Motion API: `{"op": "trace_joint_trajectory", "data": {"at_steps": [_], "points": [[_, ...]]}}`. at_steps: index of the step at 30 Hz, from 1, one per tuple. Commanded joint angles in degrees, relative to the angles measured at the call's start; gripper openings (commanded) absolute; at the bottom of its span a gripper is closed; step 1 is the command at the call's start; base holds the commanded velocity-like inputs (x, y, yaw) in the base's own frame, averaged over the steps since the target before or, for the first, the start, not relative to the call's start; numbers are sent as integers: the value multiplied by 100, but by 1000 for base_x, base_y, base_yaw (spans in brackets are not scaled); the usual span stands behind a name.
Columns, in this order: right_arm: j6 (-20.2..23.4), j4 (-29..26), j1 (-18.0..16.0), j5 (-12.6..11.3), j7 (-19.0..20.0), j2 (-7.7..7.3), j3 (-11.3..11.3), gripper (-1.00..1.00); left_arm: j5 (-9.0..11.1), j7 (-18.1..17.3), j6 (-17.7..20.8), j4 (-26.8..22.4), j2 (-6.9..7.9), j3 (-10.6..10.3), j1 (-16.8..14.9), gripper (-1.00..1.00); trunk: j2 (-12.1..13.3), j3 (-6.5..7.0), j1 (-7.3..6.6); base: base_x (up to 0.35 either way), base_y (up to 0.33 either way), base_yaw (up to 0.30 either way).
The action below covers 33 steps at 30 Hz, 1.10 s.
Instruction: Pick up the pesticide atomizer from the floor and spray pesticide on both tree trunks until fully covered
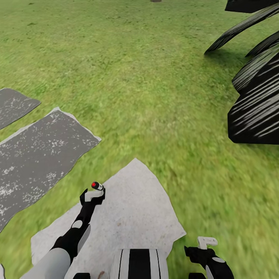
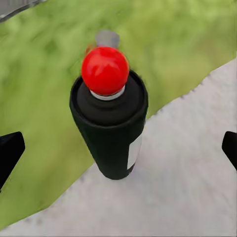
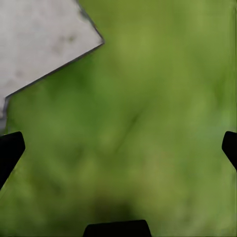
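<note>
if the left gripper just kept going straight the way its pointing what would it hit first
Most likely the pesticide atomizer: in the left wrist view it stands dead centre between the open jaws of the left gripper, red cap toward the camera. Behind it lies the pale stone slab. Depth is unclear, so the gap is hard to judge.

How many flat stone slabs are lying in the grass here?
3: a dark one at far left, a bigger dark one beside it, and a pale one nearest the robot, under its left claw. Others may lie outside the picture.
</note>
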Motion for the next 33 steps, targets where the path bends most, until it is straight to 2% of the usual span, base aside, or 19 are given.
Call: {"op": "trace_joint_trajectory", "data": {"at_steps": [1,7,33], "points": [[0,0,0,0,0,0,0,100,0,0,-1,1,0,-1,0,100,0,0,0,272,0,0],[0,1,0,0,0,0,-1,100,0,0,-8,1,0,-11,0,100,0,0,0,136,0,0],[0,0,0,0,0,-7,-5,100,9,0,-54,2,0,6,17,100,0,1,0,2,0,0]]}}
